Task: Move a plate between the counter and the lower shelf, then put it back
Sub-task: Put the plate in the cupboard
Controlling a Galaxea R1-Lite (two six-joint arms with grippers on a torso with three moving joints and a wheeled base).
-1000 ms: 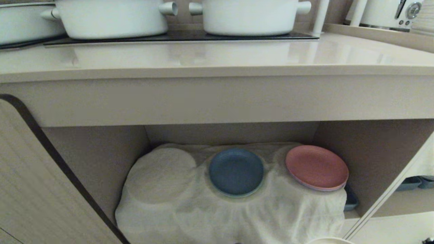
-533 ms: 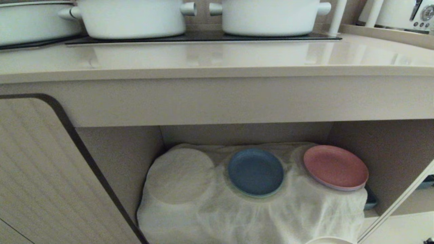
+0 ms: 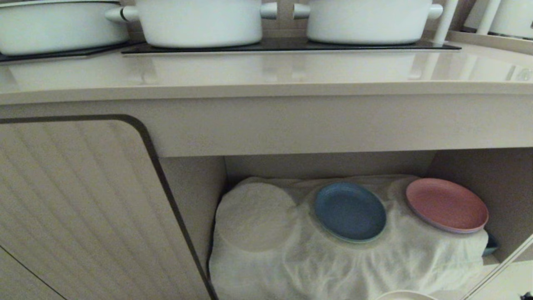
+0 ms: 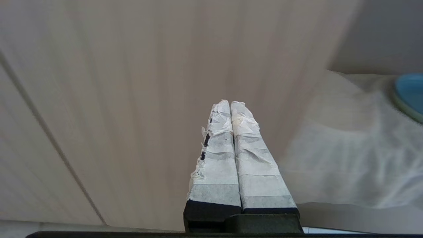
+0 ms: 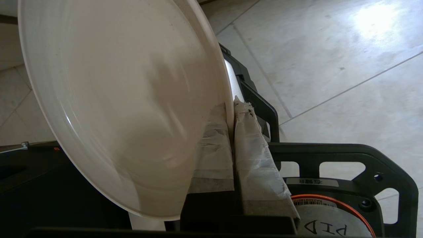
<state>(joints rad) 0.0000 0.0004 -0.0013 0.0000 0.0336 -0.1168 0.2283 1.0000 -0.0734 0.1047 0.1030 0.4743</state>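
Observation:
My right gripper point(image 5: 231, 105) is shut on the rim of the cream-beige plate point(image 5: 115, 99), which it holds tilted on edge above the tiled floor and my black base. In the head view only a sliver of the plate point(image 3: 404, 296) shows at the bottom edge, below the lower shelf point(image 3: 333, 266) with its wrinkled off-white cloth. The pale counter point(image 3: 266, 71) runs across above it. My left gripper point(image 4: 230, 103) is shut and empty, facing the ribbed cabinet door.
A blue plate point(image 3: 349, 211) and a pink plate point(image 3: 446, 205) lie on the shelf cloth. Two white pots point(image 3: 200, 21) point(image 3: 368, 18) and a white pan point(image 3: 54, 25) stand on the black hob. A ribbed cabinet door point(image 3: 75, 208) closes the left side.
The whole head view has shifted: counter, pots and shelf now sit further right in the picture, so the camera has moved left. The plate's sliver stays at the bottom edge.

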